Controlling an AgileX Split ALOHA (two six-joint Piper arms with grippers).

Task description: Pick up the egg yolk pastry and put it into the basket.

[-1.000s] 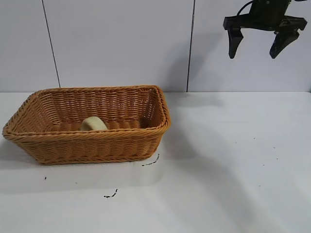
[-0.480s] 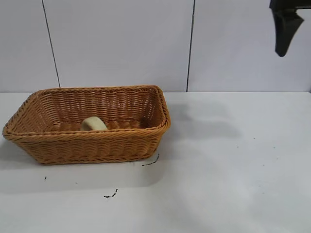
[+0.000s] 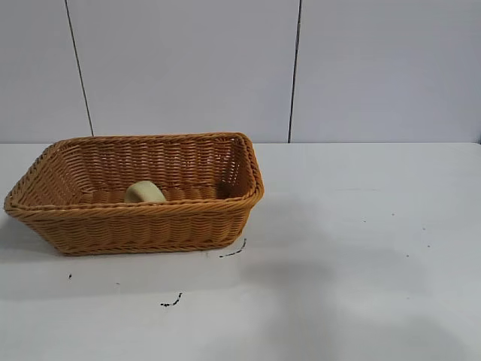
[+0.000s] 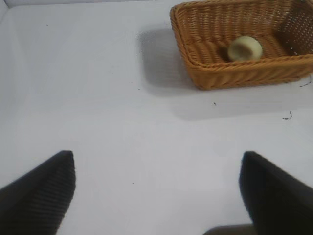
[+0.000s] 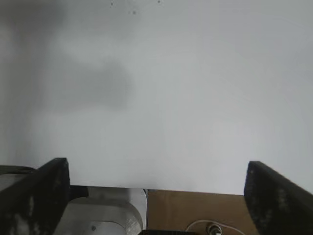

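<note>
Withdrawing upward, the right gripper [image 5: 156,196] is gone from the exterior view, where a second ago it hung high at the upper right and half a second ago only one dark finger showed at the top edge. Its own wrist view shows the jaws spread wide and released, nothing between them, with bare white desk [image 5: 171,98] beyond and a soft shadow on it. The left gripper [image 4: 156,191] is also out of the exterior view; its wrist view shows its jaws equally spread and empty, hovering over open desk well apart from the basket [image 4: 195,73]. The egg yolk pastry [image 3: 144,192] lies inside the basket [image 3: 135,226], resting on the woven floor toward the near wall, in the same spot across all three exterior pictures. The basket itself has not shifted on the desk; the small dark specks [image 3: 171,303] in front of it sit where they were. Judgement: the placement is done and the task reads as complete, with the retreat of the right arm being the only remaining motion. No further grasp appears to be needed, since the pastry sits fully below the rim.
</note>
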